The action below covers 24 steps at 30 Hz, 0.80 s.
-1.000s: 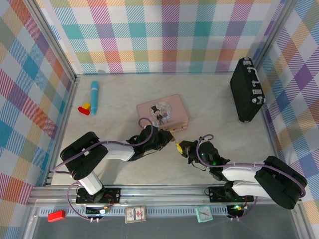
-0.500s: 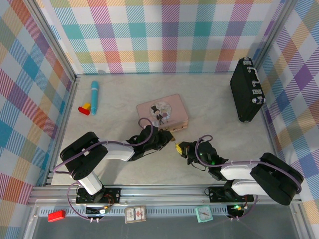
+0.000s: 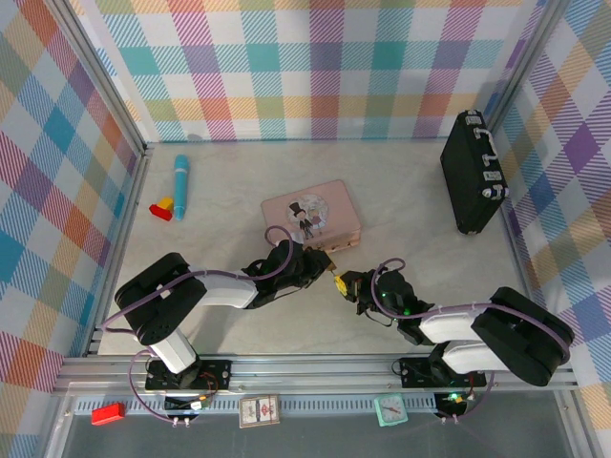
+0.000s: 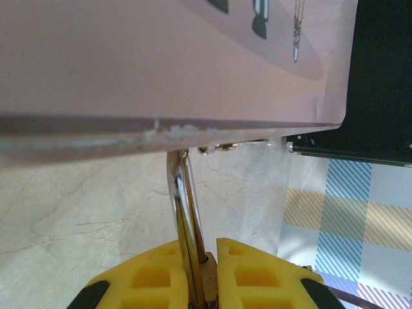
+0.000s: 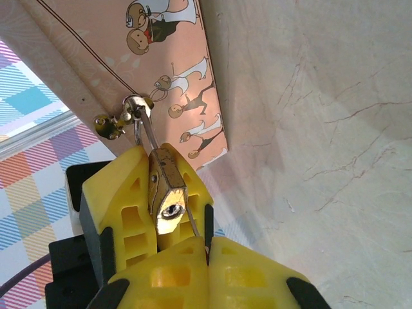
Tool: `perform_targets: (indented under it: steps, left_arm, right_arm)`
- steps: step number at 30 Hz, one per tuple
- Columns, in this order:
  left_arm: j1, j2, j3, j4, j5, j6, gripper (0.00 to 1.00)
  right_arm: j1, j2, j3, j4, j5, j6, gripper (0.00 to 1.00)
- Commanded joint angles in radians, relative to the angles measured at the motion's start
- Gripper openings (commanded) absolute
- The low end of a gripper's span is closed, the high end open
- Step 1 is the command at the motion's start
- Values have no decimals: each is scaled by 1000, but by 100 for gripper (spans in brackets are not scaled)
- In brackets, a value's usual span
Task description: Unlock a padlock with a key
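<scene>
Little had changed around the pink tin [image 3: 310,215], centre of the top view. Your right gripper [image 3: 340,282] had edged left toward your left gripper [image 4: 205,261], which was clamped on the padlock [image 5: 165,187] hooked through the tin's hasp [image 5: 132,108]. Your right fingers were pinched tight on the key [image 5: 195,226], its tip just beside the keyhole [image 5: 170,210], so insertion looked close. You could read no writing, only cartoon figures [image 5: 161,26].

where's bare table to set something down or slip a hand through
Bare: the stretch between the pink tin and the black case, and the patch between the blue marker and the tin. Crowded: the tin's near edge, where the left pincer and right pincer meet at the padlock.
</scene>
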Motion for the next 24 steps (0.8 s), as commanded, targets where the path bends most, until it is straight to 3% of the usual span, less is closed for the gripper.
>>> perform_targets:
  steps: [1,24]
  left_arm:
    - [-1,-42,5,89,-36,-86,0]
    - [-8,-37,4,115,-36,-94,0]
  right_arm:
    - [6,-33,22,12,1,3,0]
    - [6,-75,24,-45,23,-4,0]
